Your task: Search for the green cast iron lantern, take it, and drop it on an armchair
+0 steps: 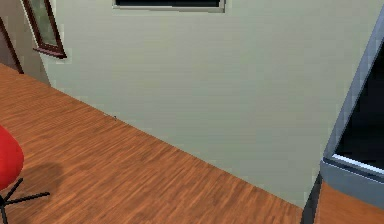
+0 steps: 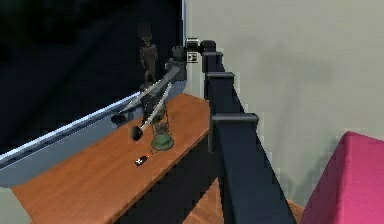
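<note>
The pincer (image 2: 132,124) hangs at a greenish lantern (image 2: 161,138) standing on the wooden bench (image 2: 90,175) (whether it grasps anything cannot be told).

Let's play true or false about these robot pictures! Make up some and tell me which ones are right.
1. The floor is wooden. True.
2. The chair at the forward view's left is blue. False: it is red.
3. A small greenish object stands on the wooden tabletop near the gripper. True.
4. The big block at the arm side view's right is yellow. False: it is pink.
</note>
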### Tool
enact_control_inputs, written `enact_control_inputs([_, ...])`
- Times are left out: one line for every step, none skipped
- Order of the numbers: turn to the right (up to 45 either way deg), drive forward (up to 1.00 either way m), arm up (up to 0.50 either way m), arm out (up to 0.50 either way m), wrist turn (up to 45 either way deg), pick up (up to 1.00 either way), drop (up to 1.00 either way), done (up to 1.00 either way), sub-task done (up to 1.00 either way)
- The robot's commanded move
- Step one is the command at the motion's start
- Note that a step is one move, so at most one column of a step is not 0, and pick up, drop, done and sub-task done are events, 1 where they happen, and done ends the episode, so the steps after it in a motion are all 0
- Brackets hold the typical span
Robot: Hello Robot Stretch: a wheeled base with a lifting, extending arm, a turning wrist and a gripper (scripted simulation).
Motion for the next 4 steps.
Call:
enact_control_inputs([0.0, 0.00, 0.00, 0.00, 45.0, 0.00, 0.00, 0.00, 0.00])
enact_control_inputs([0.0, 0.00, 0.00, 0.00, 45.0, 0.00, 0.00, 0.00, 0.00])
enact_control_inputs([0.0, 0.00, 0.00, 0.00, 18.0, 0.00, 0.00, 0.00, 0.00])
enact_control_inputs([0.0, 0.00, -0.26, 0.00, 0.0, 0.00, 0.00, 0.00, 0.00])
